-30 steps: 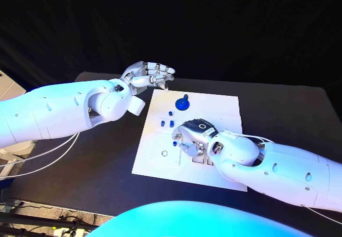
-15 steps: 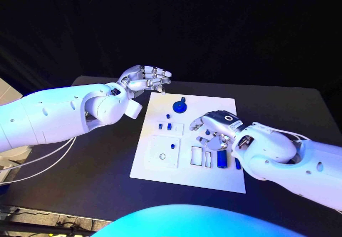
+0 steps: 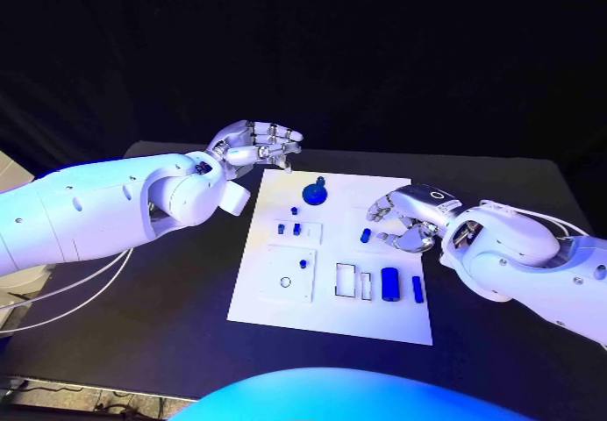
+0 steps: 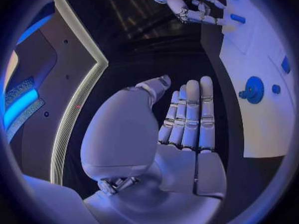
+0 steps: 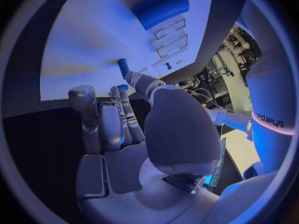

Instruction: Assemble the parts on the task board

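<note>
Head view: right hand (image 3: 407, 219) lifted off task board (image 3: 329, 307) toward right edge, fingers curled, empty; left hand (image 3: 257, 143) unchanged, partly open.

The board (image 3: 339, 303) is white, its parts (image 3: 391, 282) blue, the table (image 3: 165, 298) black, and both hands (image 3: 260, 140) silver.

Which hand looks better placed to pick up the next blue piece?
Probably the right hand. It hangs over the board, close beside a small blue part. The left hand is raised off the board's far corner, fingers curled and holding nothing, farther from most parts.
</note>
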Controlling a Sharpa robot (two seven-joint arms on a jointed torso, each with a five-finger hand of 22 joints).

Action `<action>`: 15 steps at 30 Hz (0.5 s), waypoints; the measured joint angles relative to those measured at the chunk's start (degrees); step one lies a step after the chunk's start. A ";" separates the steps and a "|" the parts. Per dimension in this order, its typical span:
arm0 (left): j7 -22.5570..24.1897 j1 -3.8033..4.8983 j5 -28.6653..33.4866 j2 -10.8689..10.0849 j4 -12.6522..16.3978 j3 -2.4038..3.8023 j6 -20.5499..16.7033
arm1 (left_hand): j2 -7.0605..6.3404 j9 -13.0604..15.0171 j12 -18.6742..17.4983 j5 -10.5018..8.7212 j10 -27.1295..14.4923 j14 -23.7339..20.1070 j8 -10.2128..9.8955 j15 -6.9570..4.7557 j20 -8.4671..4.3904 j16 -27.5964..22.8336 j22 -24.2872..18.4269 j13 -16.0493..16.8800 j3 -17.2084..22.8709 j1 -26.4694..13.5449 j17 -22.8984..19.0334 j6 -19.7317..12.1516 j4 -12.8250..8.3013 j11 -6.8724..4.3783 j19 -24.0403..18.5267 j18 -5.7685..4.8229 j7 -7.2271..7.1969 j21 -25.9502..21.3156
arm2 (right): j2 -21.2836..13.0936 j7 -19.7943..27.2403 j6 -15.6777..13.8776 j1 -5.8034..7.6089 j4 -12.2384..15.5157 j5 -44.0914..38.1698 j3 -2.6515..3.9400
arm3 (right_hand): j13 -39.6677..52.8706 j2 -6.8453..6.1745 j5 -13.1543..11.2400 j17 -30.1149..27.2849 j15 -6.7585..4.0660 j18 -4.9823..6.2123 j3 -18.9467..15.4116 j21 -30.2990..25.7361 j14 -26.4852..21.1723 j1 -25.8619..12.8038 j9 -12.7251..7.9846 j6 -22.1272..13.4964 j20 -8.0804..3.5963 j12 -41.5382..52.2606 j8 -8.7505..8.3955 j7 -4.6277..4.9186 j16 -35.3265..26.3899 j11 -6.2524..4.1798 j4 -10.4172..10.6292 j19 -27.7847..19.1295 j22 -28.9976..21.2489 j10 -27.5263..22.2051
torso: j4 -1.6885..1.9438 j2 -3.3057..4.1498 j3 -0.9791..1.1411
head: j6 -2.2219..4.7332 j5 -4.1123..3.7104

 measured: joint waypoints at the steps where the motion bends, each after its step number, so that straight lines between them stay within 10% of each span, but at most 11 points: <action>1: 0.00 0.00 0.00 0.01 -0.01 0.00 0.03 | 0.00 0.00 0.00 0.00 0.00 0.00 0.00 0.00 0.00 0.00 0.00 0.00 0.00 0.00 0.00 0.00 0.00 0.00 0.00 0.00 0.00 0.00 | 0.18 0.07 0.12 -0.02 -0.32 0.13 -0.02 | 0.00 0.00 0.00 0.00 0.00 0.00 -0.32 0.00 0.00 0.00 -0.05 -0.21 0.00 0.00 0.00 -0.21 0.00 0.00 -0.01 0.00 0.00 0.00 | 0.00 0.00 -0.01 | 0.01 -0.01; 15: 0.00 -0.01 0.00 -0.01 -0.06 0.00 0.26 | 0.00 0.00 0.00 0.00 0.00 0.00 0.00 0.00 0.00 0.00 0.01 0.01 0.00 0.00 0.00 0.00 0.00 0.00 0.00 0.00 0.00 0.00 | 3.12 0.47 1.54 -0.55 -3.54 0.89 -0.17 | 0.16 0.76 0.00 -0.37 0.00 0.01 -1.03 -0.23 0.00 0.76 -0.06 -0.40 -0.22 1.79 -0.23 -0.40 0.22 -0.32 0.39 0.63 0.16 0.77 | 0.09 0.06 -0.02 | -0.11 0.15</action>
